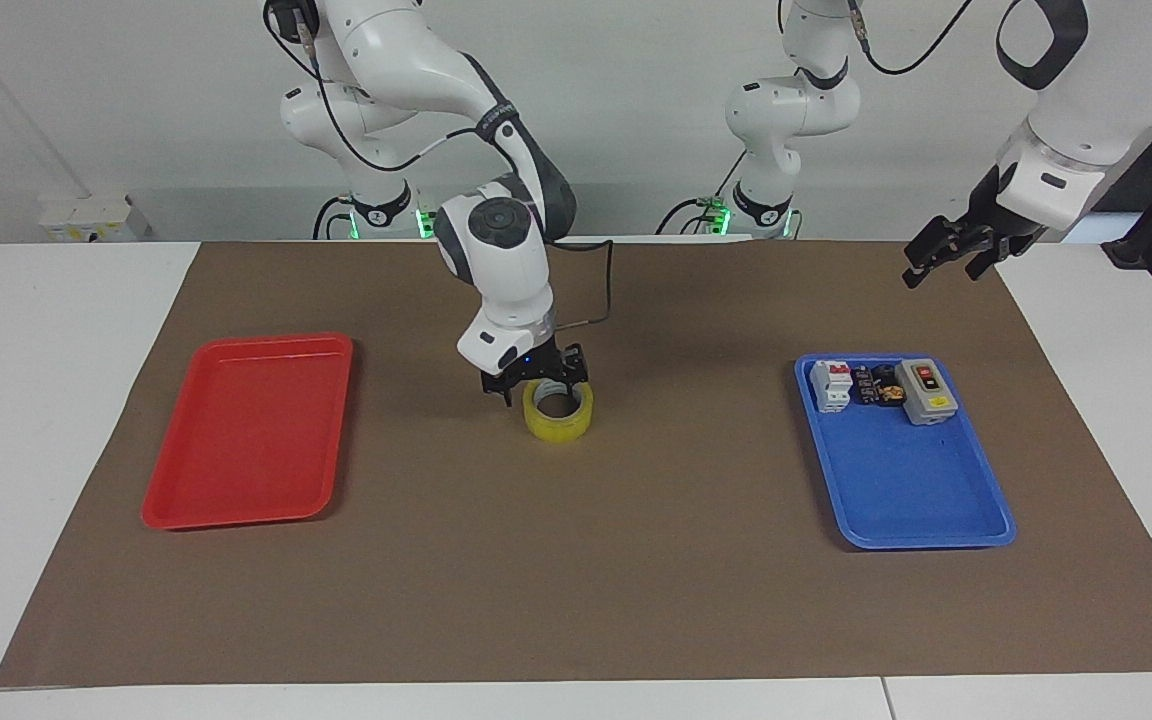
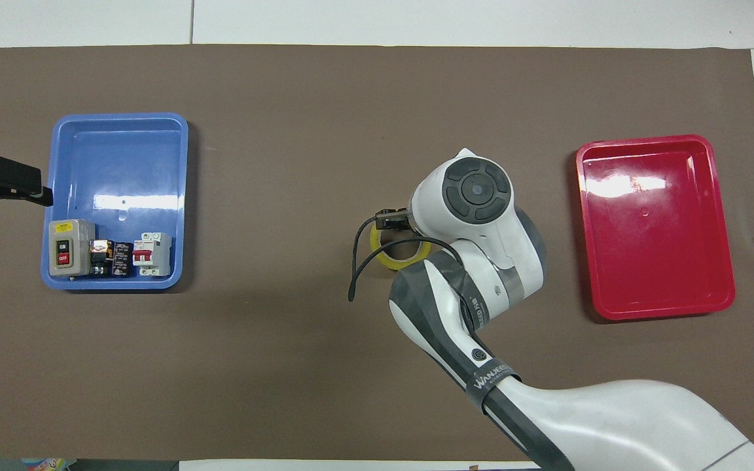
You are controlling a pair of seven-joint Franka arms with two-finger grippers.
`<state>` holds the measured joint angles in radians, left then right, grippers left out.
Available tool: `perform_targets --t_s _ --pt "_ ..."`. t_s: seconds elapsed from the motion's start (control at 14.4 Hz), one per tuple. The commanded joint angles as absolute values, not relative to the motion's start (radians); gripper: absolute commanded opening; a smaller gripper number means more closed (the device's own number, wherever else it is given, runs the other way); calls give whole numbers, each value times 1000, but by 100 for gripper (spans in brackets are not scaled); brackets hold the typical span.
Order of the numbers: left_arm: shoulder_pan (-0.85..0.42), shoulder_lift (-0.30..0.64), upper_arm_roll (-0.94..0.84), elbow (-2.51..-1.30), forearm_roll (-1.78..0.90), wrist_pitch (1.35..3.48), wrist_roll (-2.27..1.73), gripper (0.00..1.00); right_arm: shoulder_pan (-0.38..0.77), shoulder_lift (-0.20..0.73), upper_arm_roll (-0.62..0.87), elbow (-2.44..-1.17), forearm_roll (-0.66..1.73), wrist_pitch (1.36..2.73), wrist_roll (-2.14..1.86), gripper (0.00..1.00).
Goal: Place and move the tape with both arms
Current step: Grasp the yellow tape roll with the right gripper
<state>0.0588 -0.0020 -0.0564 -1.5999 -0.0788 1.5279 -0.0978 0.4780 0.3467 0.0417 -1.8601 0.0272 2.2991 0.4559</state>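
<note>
White table [image 1: 56, 330] covered by a brown mat [image 1: 576, 600]. Plain white wall [image 1: 636, 90] above it. A pale socket box [image 1: 86, 218] sits at the wall by the table edge. Even indoor light, soft shadows on mat.

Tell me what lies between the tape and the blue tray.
Nothing: only bare brown mat lies between the tape and the blue tray, clearest in the facing view.

A brown mat [image 1: 576, 560] covers most of the white desk [image 1: 36, 400]. An empty red tray [image 1: 248, 432] lies toward the right arm's end. Toward the left arm's end a blue tray [image 1: 921, 500] holds a grey switch box [image 1: 924, 391], a white breaker [image 1: 831, 385] and small dark parts [image 1: 876, 386] along its edge nearest the robots.
</note>
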Motion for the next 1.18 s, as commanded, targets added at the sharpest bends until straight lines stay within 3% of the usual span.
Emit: perform_targets --t_s 0.0,0.21,0.42,1.11 --pt "77 -5 -66 -1609 -89 1509 -71 100 457 353 38 -1851 5 2304 457 100" --pt "64 -5 -71 -1612 -89 1513 -75 100 445 348 40 -1859 9 2283 459 99" --pt "63 -5 -71 -1612 -89 1513 -86 100 457 339 40 -1876 17 2243 469 90" --pt "20 -6 -77 -1623 -43 1566 -71 100 459 318 43 -1942 26 2258 463 77"
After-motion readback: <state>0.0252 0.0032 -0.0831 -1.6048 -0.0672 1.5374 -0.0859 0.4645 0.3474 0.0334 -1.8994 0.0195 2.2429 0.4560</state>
